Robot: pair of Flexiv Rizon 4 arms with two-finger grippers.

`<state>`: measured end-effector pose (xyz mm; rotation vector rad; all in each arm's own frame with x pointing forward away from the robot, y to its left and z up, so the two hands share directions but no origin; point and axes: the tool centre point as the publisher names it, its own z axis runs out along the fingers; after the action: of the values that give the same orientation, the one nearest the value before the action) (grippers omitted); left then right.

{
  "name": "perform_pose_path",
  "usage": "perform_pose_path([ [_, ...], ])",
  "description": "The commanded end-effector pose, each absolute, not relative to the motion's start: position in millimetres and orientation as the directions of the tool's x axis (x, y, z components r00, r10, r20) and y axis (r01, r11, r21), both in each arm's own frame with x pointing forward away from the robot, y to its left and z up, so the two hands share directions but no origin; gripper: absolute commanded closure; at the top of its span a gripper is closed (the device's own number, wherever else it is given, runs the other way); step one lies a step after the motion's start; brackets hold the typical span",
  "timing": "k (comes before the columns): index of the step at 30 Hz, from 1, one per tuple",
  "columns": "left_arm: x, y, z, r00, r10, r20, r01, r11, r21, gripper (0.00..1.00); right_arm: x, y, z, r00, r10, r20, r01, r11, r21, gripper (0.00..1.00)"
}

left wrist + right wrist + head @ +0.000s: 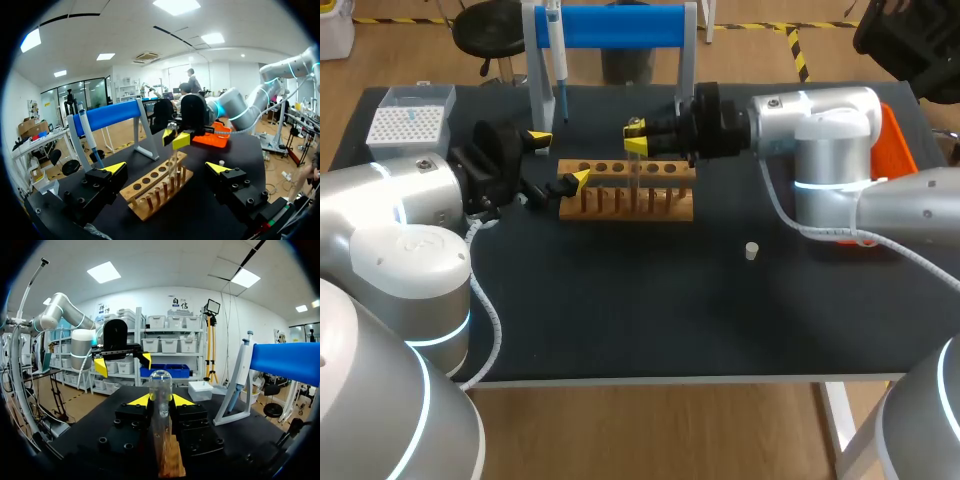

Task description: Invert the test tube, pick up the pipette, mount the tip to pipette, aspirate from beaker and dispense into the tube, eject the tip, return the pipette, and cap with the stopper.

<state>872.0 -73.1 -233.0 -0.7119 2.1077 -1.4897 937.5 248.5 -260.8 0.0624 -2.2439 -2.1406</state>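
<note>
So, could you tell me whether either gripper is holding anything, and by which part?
The right gripper is shut on the test tube, pinching it just below its rounded upper end, above the wooden rack. The left gripper is open and holds nothing.

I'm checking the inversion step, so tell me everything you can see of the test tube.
The test tube is a clear, glass-looking cylinder, seemingly empty. It stands upright with its rounded closed end on top, so the mouth faces down. The right gripper clamps it from two sides just below that dome. Its lower part runs down to the wooden rack; whether it rests on the rack cannot be told.
</note>
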Motion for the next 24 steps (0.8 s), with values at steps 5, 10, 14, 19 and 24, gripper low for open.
perform_pose_path([
  [5,871.5,-71.1,-235.2,-0.763,-0.643,-0.073,-0.140,0.274,-0.951,0.00,937.9,248.5,-253.7,-0.999,-0.051,0.005,0.002,0.054,0.999,1.00],
  [10,871.5,-71.1,-235.2,-0.763,-0.643,-0.073,-0.140,0.274,-0.951,0.00,938.6,248.0,-250.1,-0.999,-0.046,0.013,0.011,0.058,0.998,1.00],
  [14,871.5,-71.1,-235.2,-0.763,-0.643,-0.073,-0.140,0.274,-0.951,0.00,938.4,247.7,-246.7,-0.999,-0.045,0.018,0.015,0.066,0.998,1.00],
  [19,871.5,-71.1,-235.2,-0.763,-0.643,-0.073,-0.140,0.274,-0.951,0.00,937.7,246.9,-242.0,-0.999,-0.044,0.025,0.021,0.081,0.996,1.00],
  [24,871.5,-71.1,-235.2,-0.763,-0.643,-0.073,-0.140,0.274,-0.951,0.00,936.2,245.6,-237.8,-0.999,-0.041,0.030,0.026,0.084,0.996,1.00],
])
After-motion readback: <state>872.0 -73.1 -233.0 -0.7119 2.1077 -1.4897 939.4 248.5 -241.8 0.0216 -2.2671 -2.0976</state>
